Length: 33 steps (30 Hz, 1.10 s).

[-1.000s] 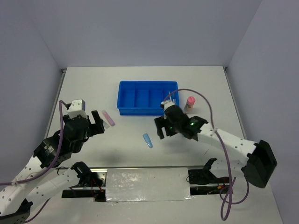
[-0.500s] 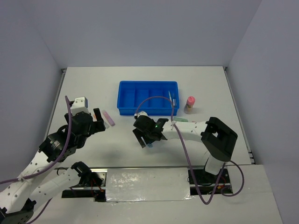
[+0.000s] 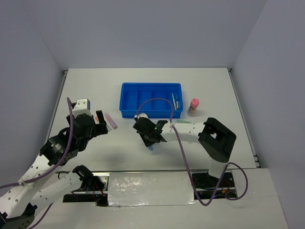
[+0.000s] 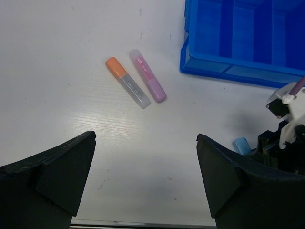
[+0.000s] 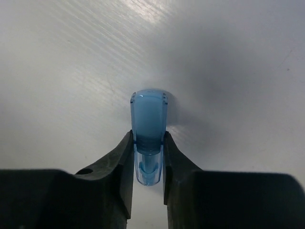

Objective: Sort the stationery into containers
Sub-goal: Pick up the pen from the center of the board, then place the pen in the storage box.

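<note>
**Q:** What is your right gripper [image 5: 148, 143] doing?

**A:** It is pinching the blue marker [image 5: 148, 112]. In the right wrist view, both fingers [image 5: 125, 157] press on the marker's sides at the lower centre. The rounded end points toward the top of the frame. You cannot tell whether the marker touches the table [image 3: 214, 86].

**Q:** Where does that sit in the top view?

**A:** It is at lower centre, just below the tray [image 3: 125, 100] and apart from it. Only a sliver of blue shows under the gripper.

**Q:** And your left gripper [image 4: 145, 138]?

**A:** It is spread wide and holds nothing. Its two dark fingers [image 4: 52, 176] fill the bottom corners of the left wrist view.

**Q:** What lies in front of it?

**A:** Two markers lie on the table in the upper middle of that view, an orange marker [image 4: 127, 82] and a pink marker [image 4: 147, 82]. They are side by side, nearly touching, and both are slanted. They are left of the tray and not in it.

**Q:** What else of the stationery can you see?

**A:** Thin pens [image 3: 175, 101] lie in the tray's rightmost compartment. The glue stick [image 3: 193, 107] stands upright just right of the tray.
</note>
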Each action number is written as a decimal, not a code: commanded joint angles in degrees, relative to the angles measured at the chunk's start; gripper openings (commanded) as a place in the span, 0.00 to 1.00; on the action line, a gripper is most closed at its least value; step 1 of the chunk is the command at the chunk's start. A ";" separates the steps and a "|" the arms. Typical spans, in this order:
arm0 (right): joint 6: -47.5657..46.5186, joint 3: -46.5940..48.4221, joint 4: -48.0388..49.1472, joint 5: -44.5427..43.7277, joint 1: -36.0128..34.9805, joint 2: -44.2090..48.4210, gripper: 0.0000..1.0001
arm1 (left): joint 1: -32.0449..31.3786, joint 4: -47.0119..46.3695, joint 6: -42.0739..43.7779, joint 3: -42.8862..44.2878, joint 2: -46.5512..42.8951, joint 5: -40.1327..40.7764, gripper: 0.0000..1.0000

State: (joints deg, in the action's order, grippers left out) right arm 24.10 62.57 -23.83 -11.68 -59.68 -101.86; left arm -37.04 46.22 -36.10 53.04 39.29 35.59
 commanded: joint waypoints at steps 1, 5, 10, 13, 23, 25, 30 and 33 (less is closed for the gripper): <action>-0.98 1.76 1.07 0.35 1.40 8.41 0.01 | 0.39 -1.83 1.12 -0.13 0.26 -0.53 0.99; -4.75 5.54 0.02 -2.11 4.92 14.23 0.02 | 0.47 -2.01 1.12 -0.21 0.09 -0.61 0.99; -8.62 17.91 -6.66 -4.93 12.12 10.48 0.04 | 0.47 -2.36 1.56 -0.39 -0.44 -1.32 0.99; -8.19 25.55 -9.02 -7.29 17.92 4.41 0.04 | 0.47 -2.45 1.56 -0.48 -0.79 -1.32 0.99; -7.22 44.22 -14.57 -13.11 24.52 -14.13 0.10 | 0.47 -2.53 1.82 -0.48 -1.05 -1.58 0.99; -7.40 44.40 -13.79 -11.61 24.79 -15.29 0.16 | 0.47 -2.71 1.91 -0.48 -1.14 -1.76 0.99; -7.66 44.57 -14.66 -8.98 25.49 -17.05 0.60 | 0.56 -2.89 2.26 -0.57 -1.23 -2.37 0.99; -8.89 41.07 -12.21 -7.31 25.58 -11.71 0.70 | 0.56 -3.24 2.61 -0.65 -1.23 -2.81 0.99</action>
State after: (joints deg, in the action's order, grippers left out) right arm 16.43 103.53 -37.30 -20.78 -34.59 -119.22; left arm -36.84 45.21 -34.65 52.73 38.50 33.61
